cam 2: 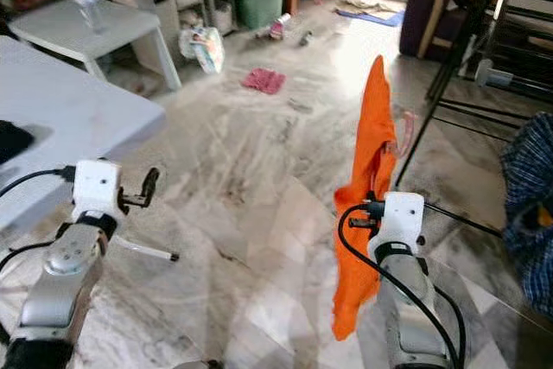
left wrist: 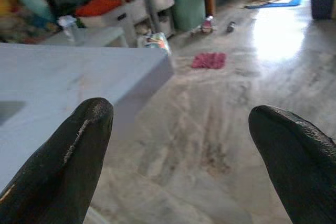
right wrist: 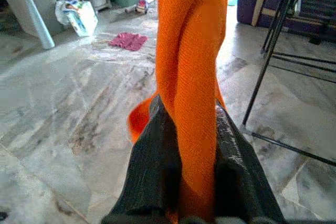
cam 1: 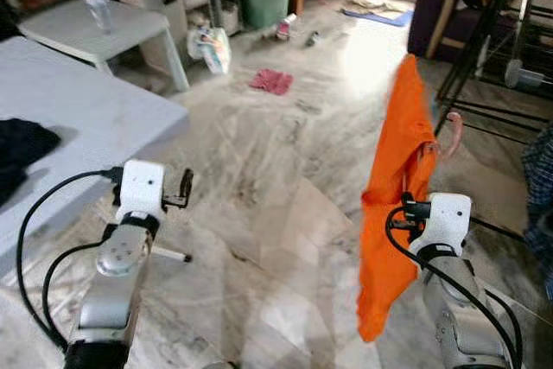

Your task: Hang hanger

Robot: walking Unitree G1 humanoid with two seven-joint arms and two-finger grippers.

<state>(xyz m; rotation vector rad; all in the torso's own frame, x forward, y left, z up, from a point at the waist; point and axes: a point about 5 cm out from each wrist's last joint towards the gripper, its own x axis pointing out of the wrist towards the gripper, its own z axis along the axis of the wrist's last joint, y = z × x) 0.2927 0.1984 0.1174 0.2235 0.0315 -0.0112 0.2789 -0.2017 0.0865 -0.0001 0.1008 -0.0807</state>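
We note first what stays hidden. The pale pink plastic hanger [cam 1: 450,131] shows as a curved hook beside the upper edge of the orange woven garment [cam 1: 399,170]; the rest of it lies under the cloth and we cannot trace its shape. The right gripper [right wrist: 190,145] is clamped on the garment: in the right wrist view both black fingers [right wrist: 152,166] press the orange fabric between them, and the fabric rises between them and blocks the middle of that view. From the head views the fingers themselves show dark against the cloth. The garment hangs above the grey marble floor [cam 1: 276,213], its lower tip free of the tiles.

The left gripper [left wrist: 184,156] is raised at the robot's left with its fingers spread wide, nothing between them. Just beside it runs the edge of the pale blue flat-topped table [cam 1: 95,123]; a dark cloth [cam 1: 22,149] on it is cut off by the frame edge.

To the right, the black metal drying rack [cam 1: 484,49] stands near the garment, its top cut off. A blue checked fabric [cam 2: 527,205] is cropped at the right edge.

Ahead, the floor is open as far as a small pink rag [cam 1: 272,82] and a white low plastic table [cam 1: 95,28], well apart from both arms.
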